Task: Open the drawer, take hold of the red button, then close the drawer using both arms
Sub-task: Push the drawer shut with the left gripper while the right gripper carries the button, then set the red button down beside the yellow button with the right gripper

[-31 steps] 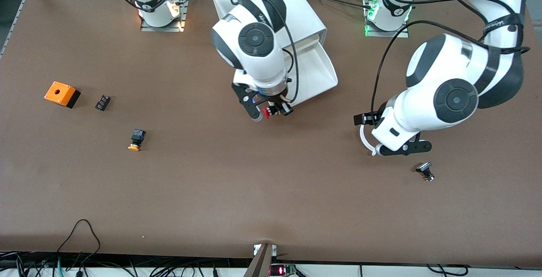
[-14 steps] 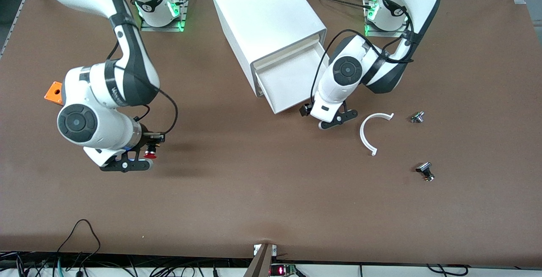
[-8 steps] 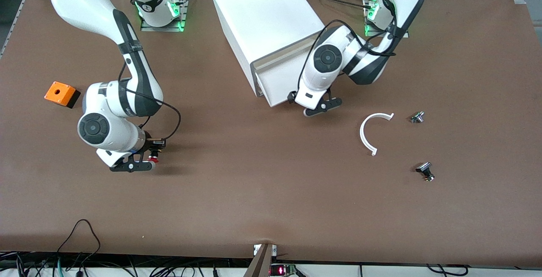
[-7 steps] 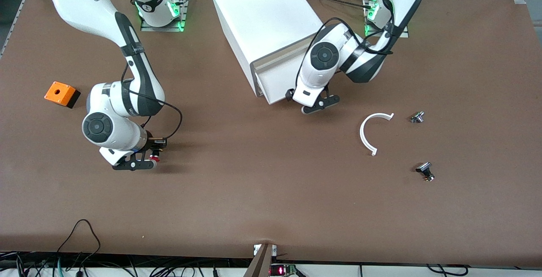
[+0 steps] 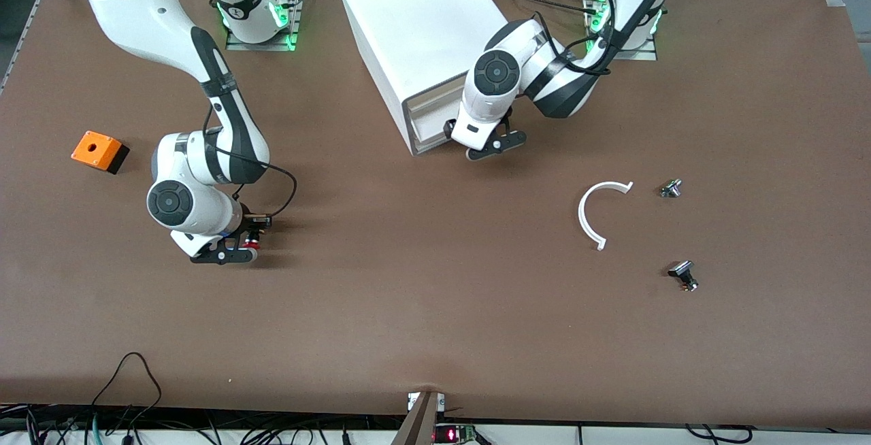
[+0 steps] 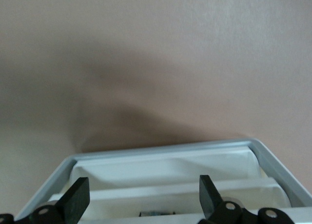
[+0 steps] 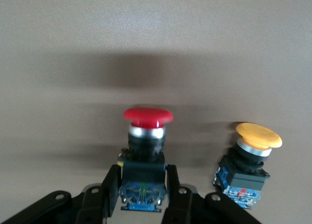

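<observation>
The right hand [image 7: 141, 194] sits low over the worktop [image 5: 435, 309] toward the right arm's end, and its two black fingers [image 7: 109, 187] squeeze the black and blue body of the red button [image 7: 147, 117]. The red cap sticks out past the fingertips. From the front camera you can only see a tiny bit of red at the right hand [image 5: 239, 249], because the arm covers most of it. The right wrist camera also shows an orange-capped button [image 7: 257, 136] standing just beside the red one, and the front camera does not show that one at all. The left hand [image 5: 491, 147] is at the front of the white cabinet [image 5: 425, 30], right by the drawer [image 5: 430, 133], which sticks out only a little. The left wrist camera shows the hand's two fingers [image 6: 78, 199] spread wide with nothing between them, and the white drawer [image 6: 170, 168] with its rim lies just past them. The front camera shows more things. An orange box with a hole [image 5: 96, 148] sits at about 10 o'clock from the right hand. A white curved strip [image 5: 590, 217] lies at about 4 o'clock from the left hand. Two small dark and silver parts, one [image 5: 670, 188] and another [image 5: 682, 275], lie near that strip toward the left arm's end.
</observation>
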You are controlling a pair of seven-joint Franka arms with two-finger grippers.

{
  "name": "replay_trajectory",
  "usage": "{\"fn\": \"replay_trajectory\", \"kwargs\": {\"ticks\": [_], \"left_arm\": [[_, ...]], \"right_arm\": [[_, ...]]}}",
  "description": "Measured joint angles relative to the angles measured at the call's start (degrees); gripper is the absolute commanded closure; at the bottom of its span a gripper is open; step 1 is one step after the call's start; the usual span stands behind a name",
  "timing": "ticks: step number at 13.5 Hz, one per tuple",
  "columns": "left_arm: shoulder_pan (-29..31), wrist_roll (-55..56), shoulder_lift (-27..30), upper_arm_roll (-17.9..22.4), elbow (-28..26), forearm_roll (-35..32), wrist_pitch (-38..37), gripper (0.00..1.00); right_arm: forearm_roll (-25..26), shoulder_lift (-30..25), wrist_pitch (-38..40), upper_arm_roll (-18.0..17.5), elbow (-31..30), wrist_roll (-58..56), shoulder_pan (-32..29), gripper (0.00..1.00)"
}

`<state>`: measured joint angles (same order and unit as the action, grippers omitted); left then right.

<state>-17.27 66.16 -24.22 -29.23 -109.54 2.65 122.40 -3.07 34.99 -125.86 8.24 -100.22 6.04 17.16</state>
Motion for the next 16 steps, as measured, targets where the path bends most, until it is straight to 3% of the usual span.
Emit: {"fn": "replay_trajectory", "kwargs": {"ticks": [2,3,6,9,14,16], "left_arm": [[-0.03,0.04,0.00,-0.27,-0.12,1.75,-0.22,0.01],[-0.03,0.04,0.00,-0.31,-0.16,2.65,-0.50,0.01],[-0.05,0.05,0.00,-0.83,-0.19,4.92,-1.69,0.01],[-0.06,0.27,0.00,-1.23,-0.20,5.53,-2.17,0.01],[0.06,0.22,0.02,-1.23,0.07,5.54,-2.81,0.01],[0.63,-0.08,0.35,-1.04,2.21,5.45,-6.32,0.01]], "right_arm": [[-0.01,-0.01,-0.01,0.00,0.01,-0.01,-0.01,0.04],[-0.01,-0.06,-0.09,0.00,0.12,-0.03,-0.01,0.01],[-0.01,-1.60,-1.06,0.03,1.93,-0.94,-0.64,0.01],[-0.01,-6.72,0.21,0.09,3.88,-5.34,-2.61,0.01],[-0.01,-18.46,12.52,0.00,5.41,-7.43,-3.53,0.01],[-0.01,-22.25,17.06,0.02,6.13,-7.43,-3.53,0.01]]}}
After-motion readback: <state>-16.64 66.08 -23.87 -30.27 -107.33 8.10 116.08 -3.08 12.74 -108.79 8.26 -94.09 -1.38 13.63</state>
